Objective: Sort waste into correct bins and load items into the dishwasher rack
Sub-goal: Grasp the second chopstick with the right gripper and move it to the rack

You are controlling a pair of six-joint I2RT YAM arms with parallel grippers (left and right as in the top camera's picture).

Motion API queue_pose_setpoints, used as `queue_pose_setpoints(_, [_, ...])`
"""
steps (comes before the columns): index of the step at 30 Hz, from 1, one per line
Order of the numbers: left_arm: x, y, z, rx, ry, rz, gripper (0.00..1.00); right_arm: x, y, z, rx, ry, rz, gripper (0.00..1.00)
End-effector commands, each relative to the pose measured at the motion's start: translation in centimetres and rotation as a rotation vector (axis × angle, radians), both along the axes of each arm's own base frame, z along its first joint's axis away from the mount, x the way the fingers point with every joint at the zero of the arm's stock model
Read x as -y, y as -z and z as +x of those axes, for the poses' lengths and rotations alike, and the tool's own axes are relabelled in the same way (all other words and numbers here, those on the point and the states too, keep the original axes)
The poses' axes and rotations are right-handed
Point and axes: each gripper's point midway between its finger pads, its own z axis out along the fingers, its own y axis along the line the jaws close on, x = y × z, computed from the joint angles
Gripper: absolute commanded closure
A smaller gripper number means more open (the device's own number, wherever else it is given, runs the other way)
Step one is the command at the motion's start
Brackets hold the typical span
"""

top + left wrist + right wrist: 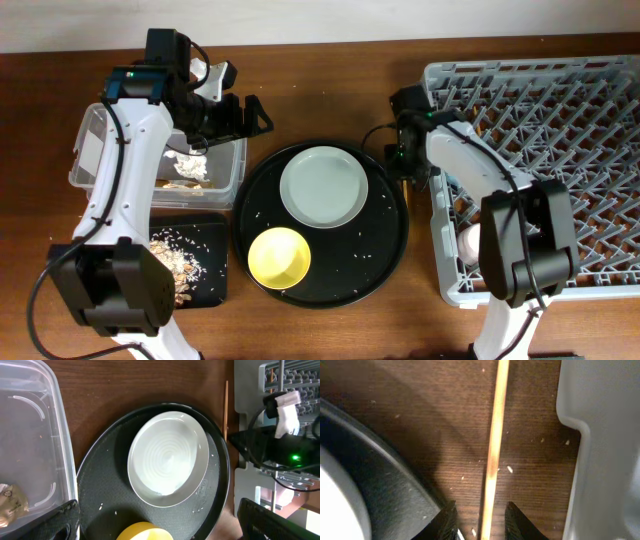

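Observation:
One wooden chopstick (495, 445) lies on the table between the round black tray (385, 485) and the grey dishwasher rack (605, 460). My right gripper (480, 522) is low over it, its fingers open a little on either side of the stick without touching it. The pale plate (322, 186) and yellow bowl (279, 257) sit on the round tray (390, 250). My left gripper (160, 525) hangs wide open and empty above the tray's left part, beside the clear tub (30, 435). A gold-brown wrapper (10, 502) and a white tissue (188, 165) lie in the tub.
The small black tray (215, 285) at the front left holds tan food scraps (175, 255) and rice crumbs. Rice grains dot the round tray. The rack (560, 120) fills the right side, and a pale rounded thing (468, 243) shows in it under the right arm.

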Motion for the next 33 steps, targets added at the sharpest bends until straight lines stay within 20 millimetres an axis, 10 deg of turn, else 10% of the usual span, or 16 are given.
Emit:
queue_pose_setpoints(1, [-0.2, -0.9, 0.0, 0.022, -0.008, 0.001, 0.0, 0.4, 1.2, -0.3, 0.006, 0.017, -0.026, 0.66])
queue_pose_setpoints(23, [-0.2, -0.9, 0.0, 0.022, -0.008, 0.001, 0.0, -0.4, 3.0, 0.4, 0.078, 0.01, 0.026, 0.96])
queue_pose_setpoints(33, [-0.2, -0.9, 0.0, 0.022, -0.008, 0.0, 0.0, -2.9, -5.9, 4.3, 0.227, -0.079, 0.129, 0.96])
